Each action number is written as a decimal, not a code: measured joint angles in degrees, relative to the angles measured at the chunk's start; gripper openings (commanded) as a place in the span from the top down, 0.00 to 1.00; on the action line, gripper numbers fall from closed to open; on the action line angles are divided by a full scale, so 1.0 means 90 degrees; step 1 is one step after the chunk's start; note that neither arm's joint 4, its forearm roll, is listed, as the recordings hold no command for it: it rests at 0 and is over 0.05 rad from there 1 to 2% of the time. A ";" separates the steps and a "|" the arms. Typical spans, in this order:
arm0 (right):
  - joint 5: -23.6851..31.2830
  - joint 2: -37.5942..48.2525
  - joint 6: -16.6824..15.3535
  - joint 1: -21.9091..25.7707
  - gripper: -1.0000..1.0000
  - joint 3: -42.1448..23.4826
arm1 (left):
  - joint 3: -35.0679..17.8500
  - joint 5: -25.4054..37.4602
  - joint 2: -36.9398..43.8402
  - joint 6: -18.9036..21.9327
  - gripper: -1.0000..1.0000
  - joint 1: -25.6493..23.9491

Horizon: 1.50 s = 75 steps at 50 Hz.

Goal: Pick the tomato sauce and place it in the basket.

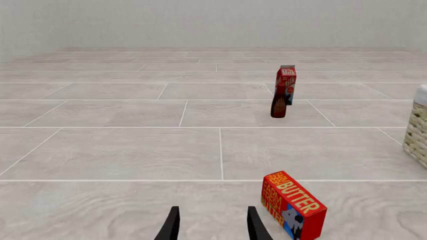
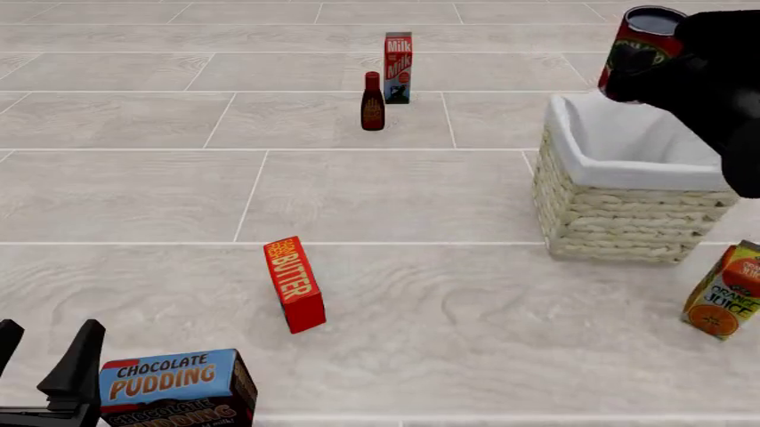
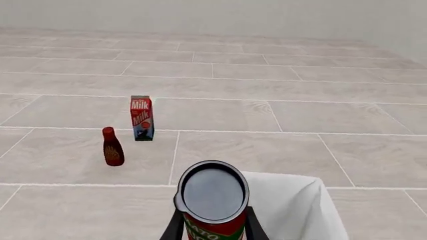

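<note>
— Jaws on the right gripper [image 3: 213, 227] are pinching the small cylindrical tomato sauce can [image 2: 638, 52], red label and dark metal top, aren't they?

— Yes, a finger presses each side of it in the right wrist view. The can is held up in the air, over the far edge of the large pale woven wicker basket [image 2: 618, 213] with its white cloth lining.

— And the left gripper [image 1: 212, 225]?

— Its jaws stand spread, with nothing between them, low at the near left of the tabletop [image 2: 404, 196]. A blue-and-brown chocolate pudding box [image 2: 178, 388] lies just beside it.

— What else is out there?

— A red butter box [image 2: 295, 283] stands near the middle, a dark-brown bottle with a red cap [image 2: 373, 102] and a red milk carton [image 2: 398, 56] stand close together at the far side, and an orange juice carton [image 2: 724, 292] leans near the basket's near right corner.
</note>
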 measured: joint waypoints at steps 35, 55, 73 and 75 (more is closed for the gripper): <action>0.0103 0.0759 0.0147 -0.0575 1.00 -0.0628 | 0.0000 0.0000 0.0000 0.0000 0.00 0.0000; 0.0279 0.1237 -0.0003 -0.0774 1.00 -0.1066 | 0.0000 0.0000 0.0000 0.0000 0.00 0.0000; 0.0235 0.1605 0.0014 -0.0805 1.00 -0.1267 | 0.0000 0.0000 0.0000 0.0000 0.00 0.0000; 0.0226 0.1642 0.0019 -0.0803 1.00 -0.1284 | 0.0000 0.0000 0.0000 0.0000 0.00 0.0000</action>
